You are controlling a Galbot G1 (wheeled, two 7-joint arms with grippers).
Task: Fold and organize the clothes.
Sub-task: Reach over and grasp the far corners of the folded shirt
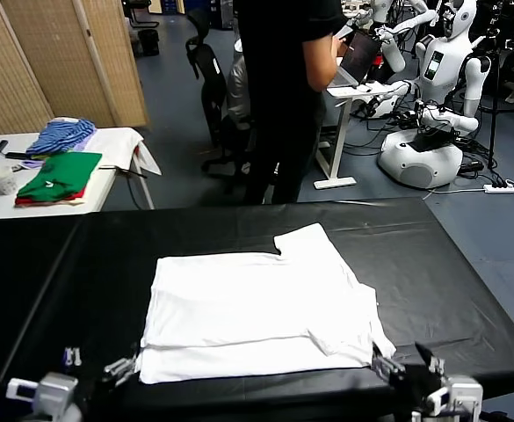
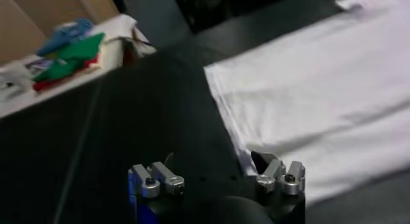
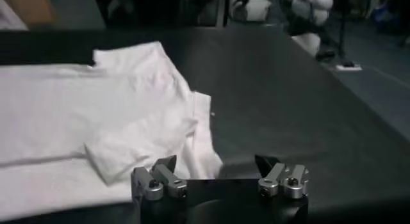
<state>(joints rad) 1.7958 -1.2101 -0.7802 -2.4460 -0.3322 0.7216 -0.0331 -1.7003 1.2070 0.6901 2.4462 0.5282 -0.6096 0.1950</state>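
Plain white short-sleeved cotton T-shirt (image 1: 257,312) spread flat on black cloth-covered tabletop (image 1: 450,264), printed side not visible. First fold judged done: near long edge doubled over in a lengthwise band, near sleeve turned in on top. Far sleeve poking out past the far long edge, unfolded. Remaining, by judgement: second lengthwise fold, crosswise folds, then tidying away.

Left hand (image 2: 218,178) open, empty, low at the T-shirt's near hem corner, one finger just beside the cloth edge. Right hand (image 3: 219,174) open, empty, at the T-shirt's near sleeve-side corner, cloth just beside.

Beyond the T-shirt's hem end, well apart: white side table (image 1: 116,141) bearing folded green garment (image 1: 59,176) and blue striped garment (image 1: 61,134). Person in black (image 1: 278,97) standing past the tabletop's far edge; white humanoid robot (image 1: 428,114) farther off. Nothing lying on or against the T-shirt.
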